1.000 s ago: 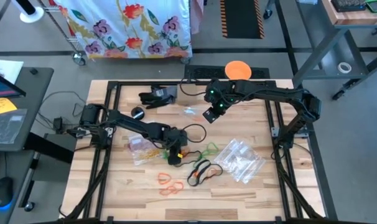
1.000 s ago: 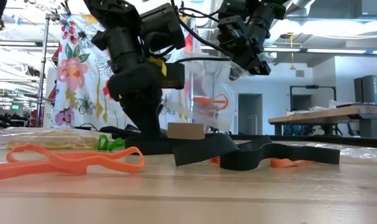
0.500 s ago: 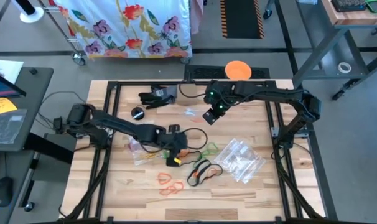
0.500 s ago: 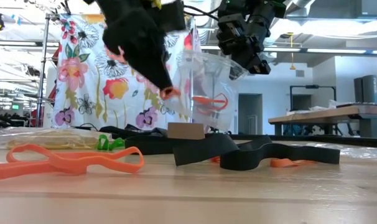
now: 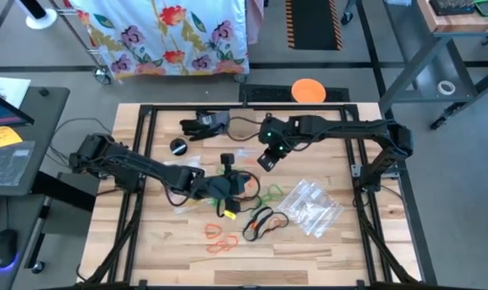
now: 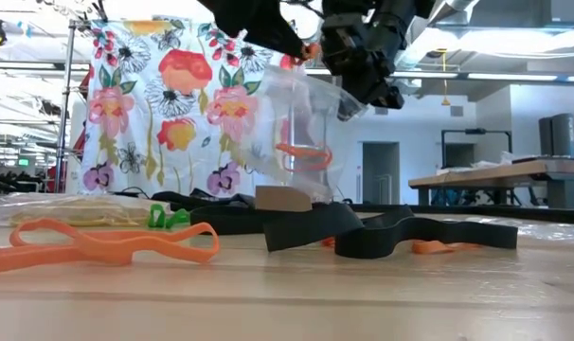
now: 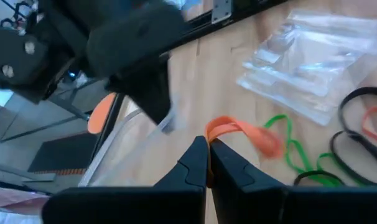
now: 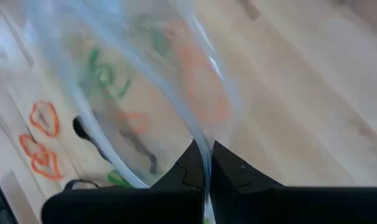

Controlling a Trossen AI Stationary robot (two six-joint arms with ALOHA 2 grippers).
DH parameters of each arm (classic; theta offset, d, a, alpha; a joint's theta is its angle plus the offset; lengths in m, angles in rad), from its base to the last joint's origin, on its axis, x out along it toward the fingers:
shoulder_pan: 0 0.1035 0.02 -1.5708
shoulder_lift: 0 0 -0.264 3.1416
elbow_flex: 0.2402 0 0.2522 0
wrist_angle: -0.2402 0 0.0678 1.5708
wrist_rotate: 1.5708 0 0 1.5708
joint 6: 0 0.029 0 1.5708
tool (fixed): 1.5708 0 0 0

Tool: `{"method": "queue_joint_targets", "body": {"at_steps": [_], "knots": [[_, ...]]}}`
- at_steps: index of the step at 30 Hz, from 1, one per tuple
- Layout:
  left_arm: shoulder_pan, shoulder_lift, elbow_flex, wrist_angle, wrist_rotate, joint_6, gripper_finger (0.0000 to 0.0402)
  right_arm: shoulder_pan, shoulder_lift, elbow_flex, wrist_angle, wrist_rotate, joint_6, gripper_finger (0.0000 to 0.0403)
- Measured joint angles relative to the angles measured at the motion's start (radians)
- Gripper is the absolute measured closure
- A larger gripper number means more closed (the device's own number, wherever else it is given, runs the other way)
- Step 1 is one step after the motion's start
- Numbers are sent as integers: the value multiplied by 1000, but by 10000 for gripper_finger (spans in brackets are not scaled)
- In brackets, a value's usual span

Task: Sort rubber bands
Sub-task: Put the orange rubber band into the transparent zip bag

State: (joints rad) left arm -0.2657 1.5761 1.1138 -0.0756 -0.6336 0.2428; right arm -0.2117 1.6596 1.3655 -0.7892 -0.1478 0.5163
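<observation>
While my left gripper (image 7: 208, 144) has its jaws pinched fully together on one orange rubber band (image 7: 246, 132), I am carrying it above the table (image 5: 332, 242) toward the clear zip bag (image 6: 301, 133) that hangs from my right gripper (image 8: 204, 155). Those right jaws are closed tight on the bag's upper edge, so the mouth hangs open; the low view shows an orange band (image 6: 301, 152) already lying inside.

To do this step well, I judge that I should bring the pinched band right over the open mouth, keep the right arm steady so the plastic does not fold shut, lower the band past the rim, and only then let go. Since the band dangles loosely from the tips, it could catch on the bag's edge.

On the table I count, from the high view, a cluster of orange bands (image 5: 217, 236), about three loops, near the front edge; a tangle of black bands (image 5: 264, 219), how many I cannot tell; and a few green bands (image 5: 264, 195) beside the left arm. Another bag (image 5: 184, 192) with bands in it lies under the left arm, and a pile of empty clear bags (image 5: 312, 205) sits to the right.
</observation>
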Motion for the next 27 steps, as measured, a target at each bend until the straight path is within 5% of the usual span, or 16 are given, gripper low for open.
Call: {"method": "queue_joint_targets", "body": {"at_steps": [27], "knots": [[75, 32, -6, 119, 0, 111, 401, 87, 32, 1, 15, -33, -55, 397]]}}
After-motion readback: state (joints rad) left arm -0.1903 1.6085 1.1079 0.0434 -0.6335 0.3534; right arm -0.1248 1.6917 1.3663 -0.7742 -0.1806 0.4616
